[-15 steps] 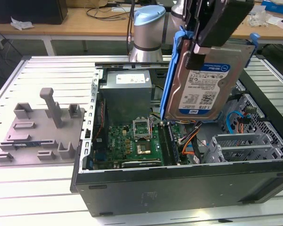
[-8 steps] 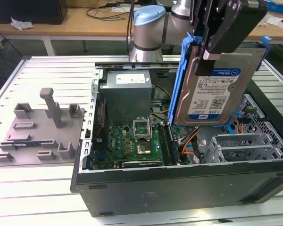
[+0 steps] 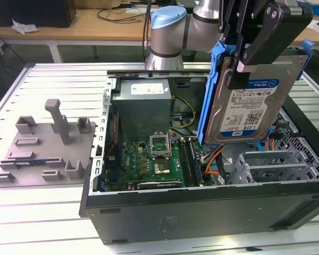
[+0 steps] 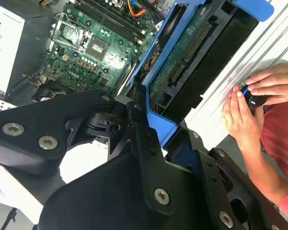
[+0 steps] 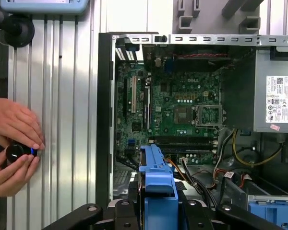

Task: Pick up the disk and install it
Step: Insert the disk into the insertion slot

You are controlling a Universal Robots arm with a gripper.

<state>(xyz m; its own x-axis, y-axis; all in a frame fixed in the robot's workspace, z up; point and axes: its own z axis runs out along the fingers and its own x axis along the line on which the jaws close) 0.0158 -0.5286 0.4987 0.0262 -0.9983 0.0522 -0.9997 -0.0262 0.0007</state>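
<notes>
Exterior view: the jaws are clenched on the disk (image 3: 252, 106), which hangs below them. Under both sits the open computer case (image 3: 202, 215).

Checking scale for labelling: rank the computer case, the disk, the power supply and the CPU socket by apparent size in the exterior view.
1. computer case.
2. disk, though held up nearer the camera, so its lead over the next is unsure.
3. power supply.
4. CPU socket.

Exterior view: disk (image 3: 252, 106) upper corner hidden behind claw (image 3: 238, 71); arm (image 3: 170, 37) cut by frame edge. First wrist view: person's hands (image 5: 12, 124) cut at edge, partly covering dark knob (image 5: 13, 152).
</notes>
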